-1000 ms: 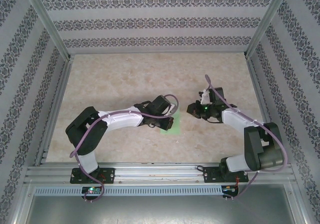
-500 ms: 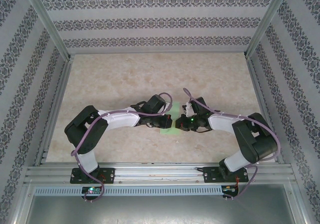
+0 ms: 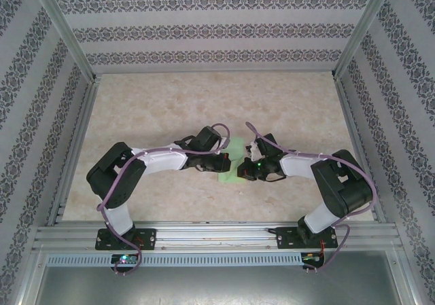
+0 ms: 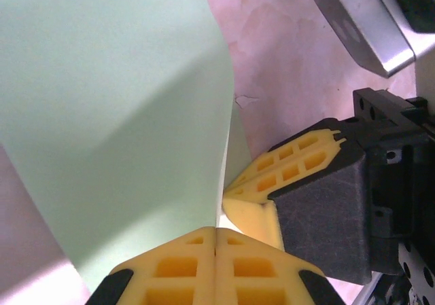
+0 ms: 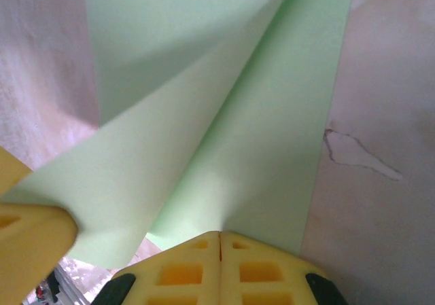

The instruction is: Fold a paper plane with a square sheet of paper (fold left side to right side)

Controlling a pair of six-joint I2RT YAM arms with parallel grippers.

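The square sheet of paper [image 3: 226, 177] is light green and lies mid-table between both arms. In the left wrist view the paper [image 4: 115, 115] rises in a curved flap, and its edge runs into the seam of my left gripper [image 4: 215, 231], which is shut on it. My left gripper [image 3: 230, 160] sits over the sheet. My right gripper [image 3: 243, 171] is shut, its tips [image 5: 219, 236] resting on the flat layer of paper [image 5: 272, 135] beneath the raised flap. Its yellow fingers [image 4: 272, 176] stand right beside my left fingertips.
The marbled table top [image 3: 204, 101] stretches behind the arms. Patterned walls [image 3: 217, 30] close in the back and both sides. An aluminium rail [image 3: 217, 236] carries the arm bases at the near edge.
My right arm has swung left from beside the paper until its shut gripper meets the sheet. My left gripper has shifted slightly left and away with the paper's edge.
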